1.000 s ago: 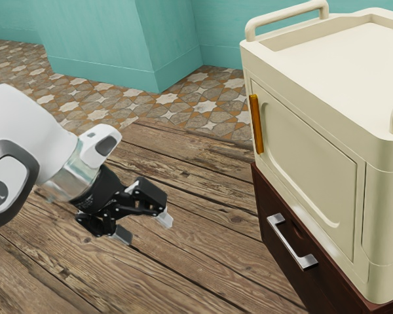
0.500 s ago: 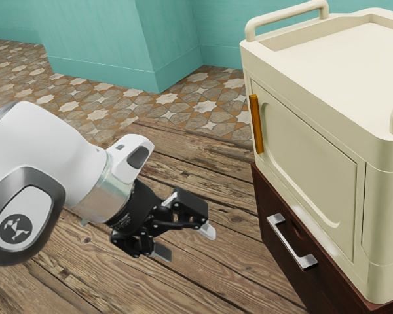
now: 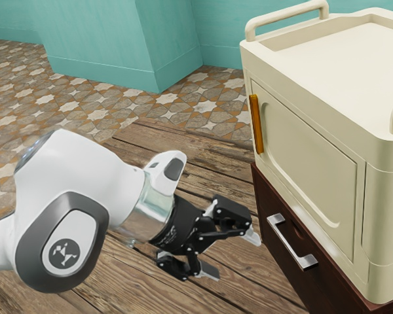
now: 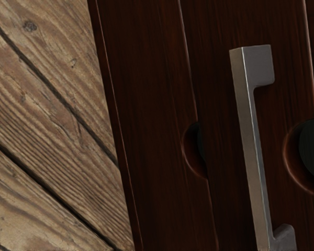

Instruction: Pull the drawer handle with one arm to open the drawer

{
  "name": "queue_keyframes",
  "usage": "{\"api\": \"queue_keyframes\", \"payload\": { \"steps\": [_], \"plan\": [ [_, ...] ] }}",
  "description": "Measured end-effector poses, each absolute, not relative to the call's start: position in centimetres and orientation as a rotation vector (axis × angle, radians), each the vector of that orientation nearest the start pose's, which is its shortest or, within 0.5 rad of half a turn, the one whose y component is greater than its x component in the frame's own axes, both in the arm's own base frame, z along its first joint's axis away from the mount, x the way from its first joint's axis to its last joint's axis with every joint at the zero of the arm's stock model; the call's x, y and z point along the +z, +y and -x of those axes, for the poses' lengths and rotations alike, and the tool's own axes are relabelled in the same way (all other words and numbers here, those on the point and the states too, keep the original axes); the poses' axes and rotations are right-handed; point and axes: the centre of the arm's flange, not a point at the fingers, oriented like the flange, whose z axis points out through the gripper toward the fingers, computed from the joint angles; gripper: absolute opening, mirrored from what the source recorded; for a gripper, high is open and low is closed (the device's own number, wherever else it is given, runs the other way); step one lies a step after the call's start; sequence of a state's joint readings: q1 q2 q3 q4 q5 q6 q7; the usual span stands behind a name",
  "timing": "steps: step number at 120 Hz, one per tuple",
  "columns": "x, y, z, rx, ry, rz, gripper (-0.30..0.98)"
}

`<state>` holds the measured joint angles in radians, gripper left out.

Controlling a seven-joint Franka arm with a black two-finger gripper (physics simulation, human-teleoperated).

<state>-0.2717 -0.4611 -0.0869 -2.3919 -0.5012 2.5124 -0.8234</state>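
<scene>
- Teal walls (image 3: 95, 36) rise toward the exterior view's twelve o'clock, beyond wooden planks (image 3: 177, 140).
- End effector (image 3: 231, 254): fingers apart.
- Silver drawer handle (image 3: 291, 243) sits near it, at its three o'clock in the exterior view, on a dark wooden front (image 3: 314, 288), below a cream cabinet (image 3: 314, 150).

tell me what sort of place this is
Probably a room in a home: teal walls, patterned floor tiles, and a dark wooden drawer cabinet with a silver bar handle.
</scene>
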Motion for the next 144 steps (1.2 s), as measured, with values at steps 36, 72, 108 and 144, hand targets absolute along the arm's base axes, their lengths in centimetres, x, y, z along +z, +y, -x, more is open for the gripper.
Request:
{"api": "queue_keyframes", "payload": {
  "steps": [36,72,108,144],
  "plan": [
    [54.1,-17.0,-44.9,0.371,1.006,-2.276,0.69],
    [52.8,-17.8,-45.4,0.358,1.029,-2.28,0.69],
    [53.2,-17.9,-45.6,0.396,1.011,-2.302,0.69],
    [51.9,-18.3,-47.3,0.434,0.993,-2.349,0.69]
  ]
}}
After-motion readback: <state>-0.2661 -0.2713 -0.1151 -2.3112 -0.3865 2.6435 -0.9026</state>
